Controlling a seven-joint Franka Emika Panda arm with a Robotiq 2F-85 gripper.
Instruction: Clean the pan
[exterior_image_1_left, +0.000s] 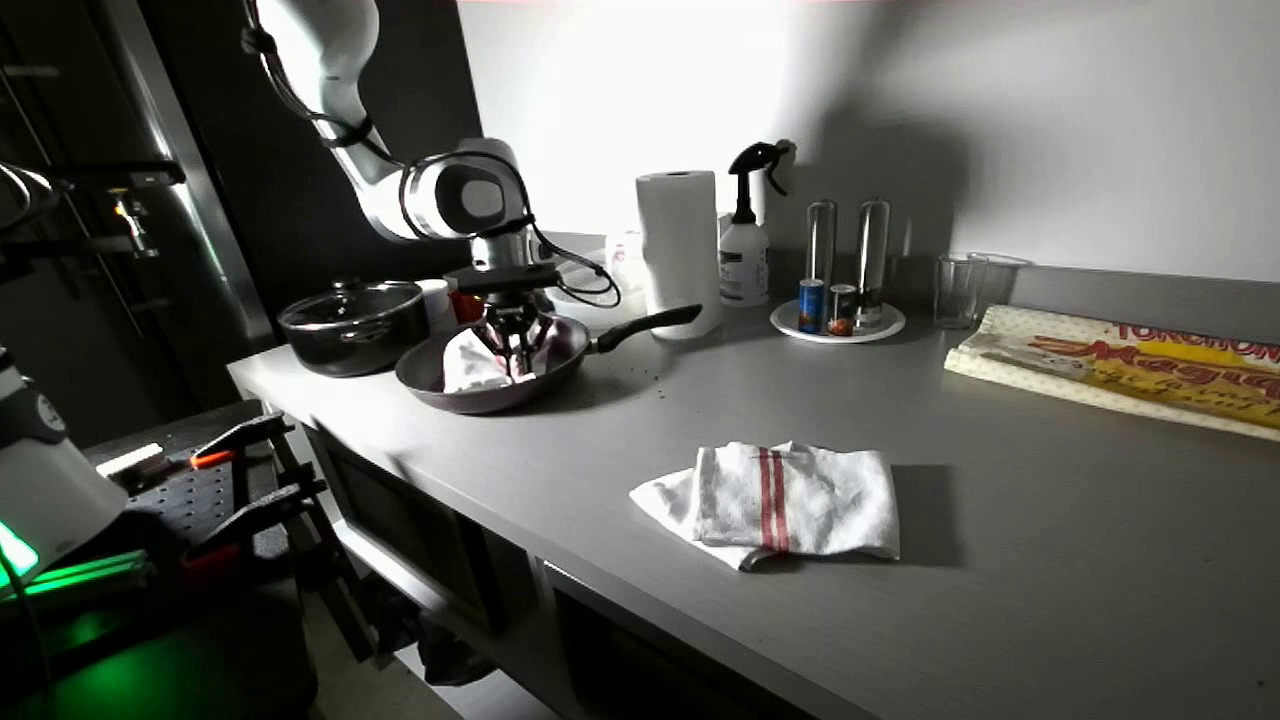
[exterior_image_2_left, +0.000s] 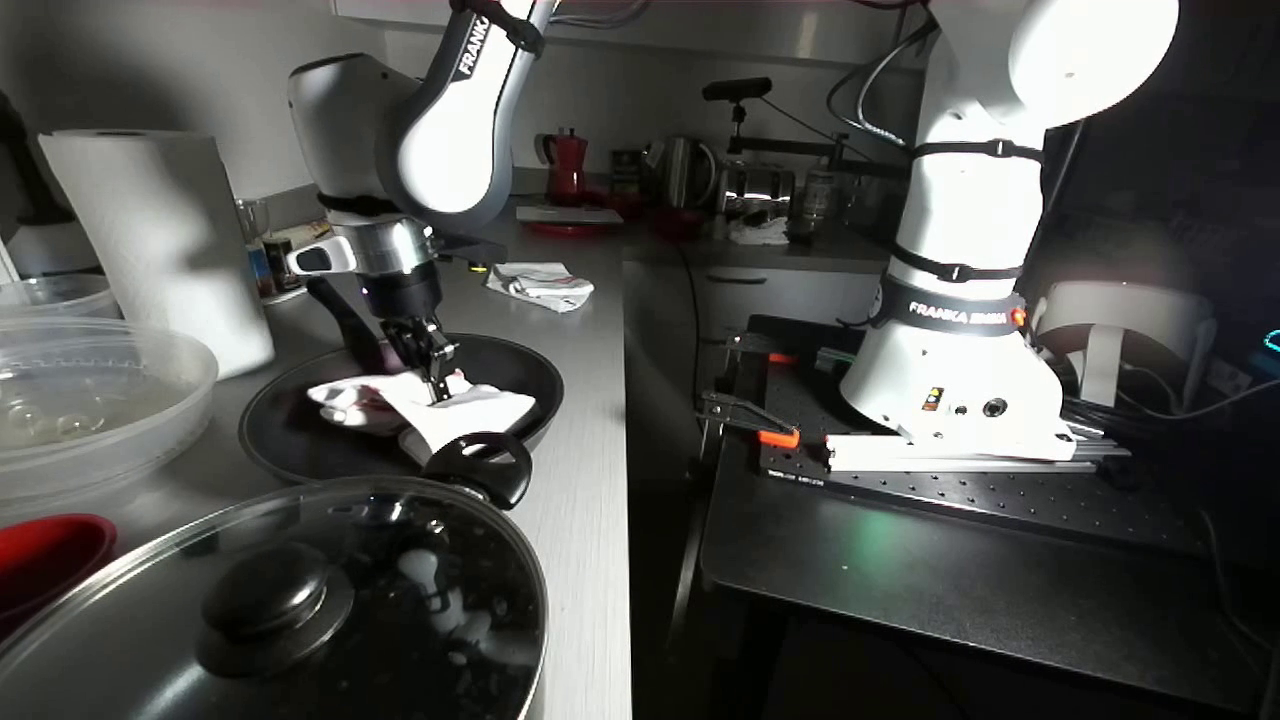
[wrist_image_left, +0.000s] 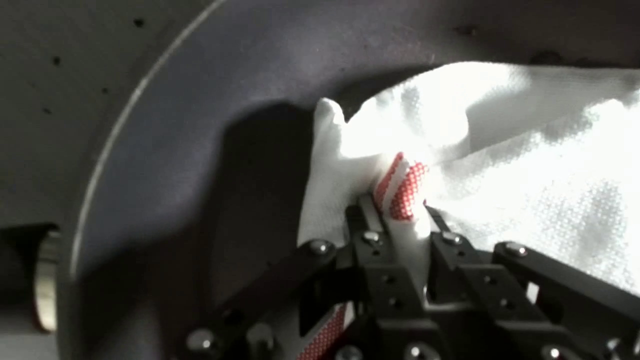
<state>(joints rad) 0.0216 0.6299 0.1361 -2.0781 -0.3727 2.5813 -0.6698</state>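
- Along the white wall (exterior_image_1_left: 1100, 140) runs a grey counter (exterior_image_1_left: 1050, 600).
- The arm (exterior_image_1_left: 378, 195) leans over it, wrist bent so the gripper (wrist_image_left: 402, 215) points down into the dark frying pan (exterior_image_1_left: 480, 402) resting there.
- A lidded pot (exterior_image_1_left: 360, 342) crowds the pan's rim; I can't tell whether they touch.
- A clear tub (exterior_image_2_left: 90, 470) and a paper roll (exterior_image_1_left: 680, 255) stand near it too.
- A folded towel (exterior_image_1_left: 825, 500) lies well apart; a spray bottle (exterior_image_1_left: 742, 258) stands just beside the roll.
- The gripper, nearly together, is clamped on a red-striped fold of a white cloth (wrist_image_left: 480, 170) bunched inside the pan.
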